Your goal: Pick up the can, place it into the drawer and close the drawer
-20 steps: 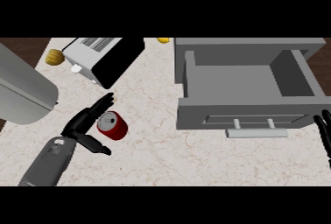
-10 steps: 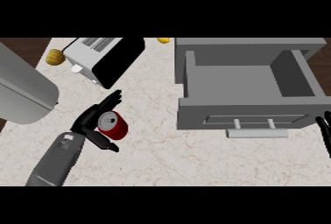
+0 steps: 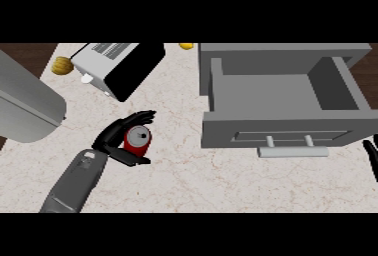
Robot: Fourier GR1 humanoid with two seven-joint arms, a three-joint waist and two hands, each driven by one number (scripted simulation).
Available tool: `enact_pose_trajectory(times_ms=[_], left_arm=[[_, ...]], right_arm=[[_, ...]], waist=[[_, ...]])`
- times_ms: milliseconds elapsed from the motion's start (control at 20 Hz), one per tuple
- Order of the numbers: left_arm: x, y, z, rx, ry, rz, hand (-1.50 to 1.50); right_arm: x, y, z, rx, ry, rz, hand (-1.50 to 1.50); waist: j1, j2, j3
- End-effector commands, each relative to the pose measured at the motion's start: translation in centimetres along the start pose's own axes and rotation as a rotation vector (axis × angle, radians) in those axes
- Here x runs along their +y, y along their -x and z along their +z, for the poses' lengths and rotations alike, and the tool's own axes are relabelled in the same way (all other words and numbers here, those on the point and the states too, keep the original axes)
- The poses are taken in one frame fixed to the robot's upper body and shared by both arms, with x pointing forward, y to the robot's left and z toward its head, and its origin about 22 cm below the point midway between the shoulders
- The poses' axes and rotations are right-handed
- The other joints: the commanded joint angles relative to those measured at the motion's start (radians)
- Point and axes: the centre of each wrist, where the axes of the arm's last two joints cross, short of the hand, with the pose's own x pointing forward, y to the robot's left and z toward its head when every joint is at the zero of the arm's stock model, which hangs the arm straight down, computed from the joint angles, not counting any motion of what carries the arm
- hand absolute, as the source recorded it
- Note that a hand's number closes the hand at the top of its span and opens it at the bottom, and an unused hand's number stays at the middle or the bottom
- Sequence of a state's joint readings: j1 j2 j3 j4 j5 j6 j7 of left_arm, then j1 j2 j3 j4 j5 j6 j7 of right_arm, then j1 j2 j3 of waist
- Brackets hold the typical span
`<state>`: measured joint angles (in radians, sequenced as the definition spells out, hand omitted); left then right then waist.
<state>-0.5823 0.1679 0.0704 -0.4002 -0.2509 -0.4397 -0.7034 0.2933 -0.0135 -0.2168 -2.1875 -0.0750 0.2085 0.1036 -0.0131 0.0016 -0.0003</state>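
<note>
The can (image 3: 137, 140) shows against the counter (image 3: 192, 175) at about eight o'clock from the centre of the head view, red-sided with its silver top facing up, so its long axis looks roughly upright, perhaps tipped a little toward twelve o'clock; the steep angle makes that hard to settle. The left hand (image 3: 118, 137) is open round it: fingers extend over the can's far side at twelve o'clock, the thumb extends under at five o'clock, and the palm sits against its nine o'clock side. The hand is not yet closed on the can, though whether the can is lifted off the counter cannot be told.

The drawer (image 3: 284, 100) lies at about two to three o'clock from the can, well apart, pulled open with its grey cavity showing and its handle (image 3: 294, 151) facing six o'clock. The coming move therefore runs rightward and slightly up the view, over the drawer's front wall.

The left forearm (image 3: 74, 180) enters from seven o'clock. The right hand (image 3: 371, 157) shows only as a sliver at the right edge, near the handle; its fingers cannot be judged.
</note>
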Motion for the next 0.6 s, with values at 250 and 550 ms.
enact_pose_trajectory(times_ms=[250, 550], left_arm=[[-2.3, 0.5, 0.3, -0.040, 0.090, 0.103, 1.50], [-2.2, -2.4, -1.7, -0.084, 0.150, 0.143, 1.50]], right_arm=[[-0.1, 1.1, -1.0, 0.012, 0.009, -0.009, -1.50], [-0.3, 1.4, -0.2, 0.002, 0.026, -0.002, -1.50]], waist=[[0.015, -0.004, 0.001], [0.021, -0.007, 0.001]])
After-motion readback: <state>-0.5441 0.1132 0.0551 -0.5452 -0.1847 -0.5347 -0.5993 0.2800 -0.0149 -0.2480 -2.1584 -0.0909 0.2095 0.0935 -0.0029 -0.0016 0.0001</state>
